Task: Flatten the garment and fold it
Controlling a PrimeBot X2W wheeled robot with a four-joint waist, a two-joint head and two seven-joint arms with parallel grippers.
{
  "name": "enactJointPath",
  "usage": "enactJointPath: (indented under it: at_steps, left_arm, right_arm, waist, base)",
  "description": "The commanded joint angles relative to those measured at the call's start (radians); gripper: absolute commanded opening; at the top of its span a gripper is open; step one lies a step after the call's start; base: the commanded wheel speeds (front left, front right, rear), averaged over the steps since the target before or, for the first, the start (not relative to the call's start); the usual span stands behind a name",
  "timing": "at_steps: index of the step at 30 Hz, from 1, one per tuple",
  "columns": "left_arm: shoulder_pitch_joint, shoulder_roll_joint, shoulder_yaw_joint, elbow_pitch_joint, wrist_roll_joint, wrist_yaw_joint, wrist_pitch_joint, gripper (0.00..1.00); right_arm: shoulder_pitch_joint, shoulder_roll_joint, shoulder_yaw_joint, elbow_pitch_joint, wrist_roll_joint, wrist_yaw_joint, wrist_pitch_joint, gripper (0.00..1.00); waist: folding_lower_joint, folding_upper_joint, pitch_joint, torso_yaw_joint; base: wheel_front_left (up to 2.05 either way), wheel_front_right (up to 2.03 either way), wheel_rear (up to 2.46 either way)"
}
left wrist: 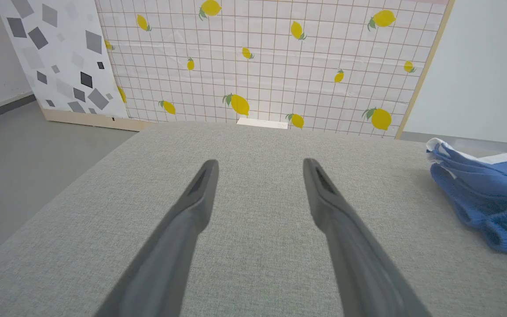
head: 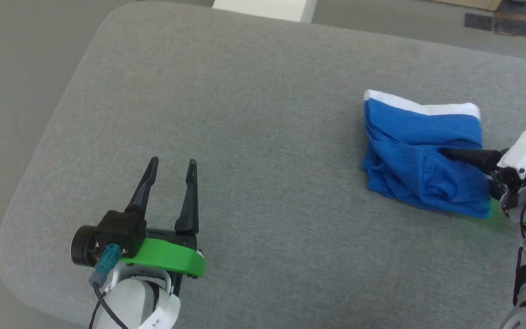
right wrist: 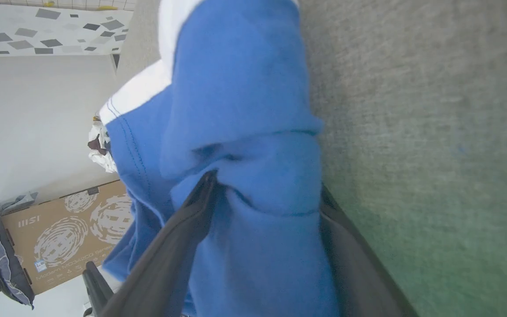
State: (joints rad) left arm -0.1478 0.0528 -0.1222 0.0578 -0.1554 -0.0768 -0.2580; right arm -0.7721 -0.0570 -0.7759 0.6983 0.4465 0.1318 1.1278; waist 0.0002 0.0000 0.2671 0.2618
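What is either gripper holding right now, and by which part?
Nothing is clamped. The right gripper has its jaws open astride a bunched fold of the garment; the left gripper is open and empty.

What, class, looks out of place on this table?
The shorts lie bunched and creased near the right side of the table, not spread flat. One thick fold sits between the open jaws of the right gripper.
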Motion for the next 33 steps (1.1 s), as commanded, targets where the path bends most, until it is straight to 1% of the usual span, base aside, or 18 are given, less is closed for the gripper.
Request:
enactJointPath:
  at_steps: [1, 3, 4, 5, 6, 7, 8, 13, 15, 17, 19, 20, 23, 25, 28, 33]
  left_arm:
    - [-0.018, -0.003, -0.003, -0.002, -0.004, 0.006, -0.004, 1.00]
    - [-0.019, -0.003, -0.004, -0.002, -0.004, 0.007, -0.004, 1.00]
    - [-0.020, -0.003, -0.004, -0.002, -0.004, 0.006, -0.004, 1.00]
    - [-0.021, -0.003, -0.004, -0.001, -0.004, 0.006, -0.004, 1.00]
    - [-0.022, -0.003, -0.003, 0.000, -0.004, 0.007, -0.004, 1.00]
    - [-0.023, -0.003, -0.003, 0.000, -0.003, 0.007, -0.004, 1.00]
    - [-0.023, -0.003, -0.002, 0.001, -0.001, 0.008, -0.004, 1.00]
    - [-0.021, -0.003, 0.004, 0.001, 0.005, 0.010, -0.004, 1.00]
    - [-0.020, -0.003, 0.009, 0.001, 0.007, 0.009, -0.004, 1.00]
    - [-0.019, -0.003, 0.013, 0.000, 0.010, 0.008, -0.004, 1.00]
    - [-0.017, -0.003, 0.019, -0.003, 0.014, 0.007, -0.004, 1.00]
    - [-0.017, -0.003, 0.024, -0.004, 0.017, 0.006, -0.004, 1.00]
    - [-0.017, -0.003, 0.040, -0.007, 0.029, 0.001, -0.004, 1.00]
    - [-0.018, -0.002, 0.050, -0.010, 0.037, -0.002, -0.004, 1.00]
    - [-0.024, 0.000, 0.062, -0.012, 0.050, -0.010, -0.004, 1.00]
    - [-0.038, 0.013, 0.069, -0.019, 0.074, -0.021, -0.004, 1.00]
  right_arm:
    - [-0.021, 0.005, -0.006, -0.010, -0.011, -0.001, 0.020, 1.00]
    - [-0.033, 0.006, -0.003, -0.010, -0.002, -0.001, 0.041, 1.00]
    - [-0.038, 0.006, 0.006, -0.004, 0.011, -0.001, 0.045, 0.51]
    - [-0.040, 0.006, 0.017, -0.001, 0.019, -0.001, 0.046, 0.40]
    - [-0.039, 0.006, 0.033, 0.000, 0.027, -0.001, 0.042, 0.16]
    - [-0.036, 0.006, 0.047, -0.002, 0.031, -0.001, 0.037, 0.04]
    - [-0.030, 0.006, 0.064, -0.005, 0.036, -0.001, 0.027, 0.00]
    - [0.000, 0.007, 0.132, -0.033, 0.065, -0.001, 0.007, 0.00]
    - [0.008, 0.007, 0.179, -0.061, 0.071, -0.001, 0.003, 0.00]
    - [0.027, 0.007, 0.257, -0.109, 0.054, -0.001, 0.002, 0.00]
    - [0.057, 0.005, 0.363, -0.183, 0.010, -0.001, 0.004, 0.00]
    - [0.075, -0.005, 0.429, -0.228, -0.012, -0.001, 0.004, 0.00]
    - [0.111, -0.043, 0.567, -0.331, -0.032, -0.001, -0.003, 0.00]
    - [0.121, -0.057, 0.617, -0.373, -0.023, -0.001, -0.001, 0.00]
    - [0.136, -0.098, 0.680, -0.422, -0.024, -0.001, -0.002, 0.00]
    - [0.155, -0.172, 0.742, -0.442, -0.066, -0.001, -0.041, 0.00]
  waist:
    - [-0.0002, 0.0000, 0.015, 0.019]
    - [-0.0002, 0.0000, 0.018, 0.024]
    - [-0.0002, 0.0000, 0.018, 0.025]
    - [-0.0002, 0.0000, 0.018, 0.025]
    - [-0.0002, 0.0000, 0.018, 0.025]
    - [-0.0002, 0.0000, 0.017, 0.023]
    - [-0.0002, 0.0000, 0.015, 0.021]
    - [-0.0002, 0.0000, 0.004, -0.005]
    - [-0.0002, 0.0000, 0.002, -0.022]
    - [-0.0002, 0.0000, -0.001, -0.044]
    - [-0.0002, 0.0000, -0.001, -0.071]
    - [-0.0002, 0.0000, -0.001, -0.089]
    - [-0.0002, 0.0000, 0.002, -0.144]
    - [-0.0002, 0.0000, 0.003, -0.182]
    - [-0.0002, 0.0000, 0.011, -0.244]
    - [-0.0002, 0.0000, 0.034, -0.346]
  base:
    - [0.00, 0.00, 0.00]
    - [0.00, 0.00, 0.00]
    - [0.00, 0.00, 0.00]
    - [0.00, 0.00, 0.00]
    - [0.00, 0.00, 0.00]
    - [0.00, 0.00, 0.00]
    - [0.00, 0.00, 0.00]
    - [0.00, 0.00, 0.00]
    - [0.00, 0.00, 0.00]
    - [0.00, 0.00, 0.00]
    - [0.00, 0.00, 0.00]
    - [0.00, 0.00, 0.00]
    - [0.00, 0.00, 0.00]
    - [0.00, 0.00, 0.00]
    - [0.00, 0.00, 0.00]
    - [0.00, 0.00, 0.00]
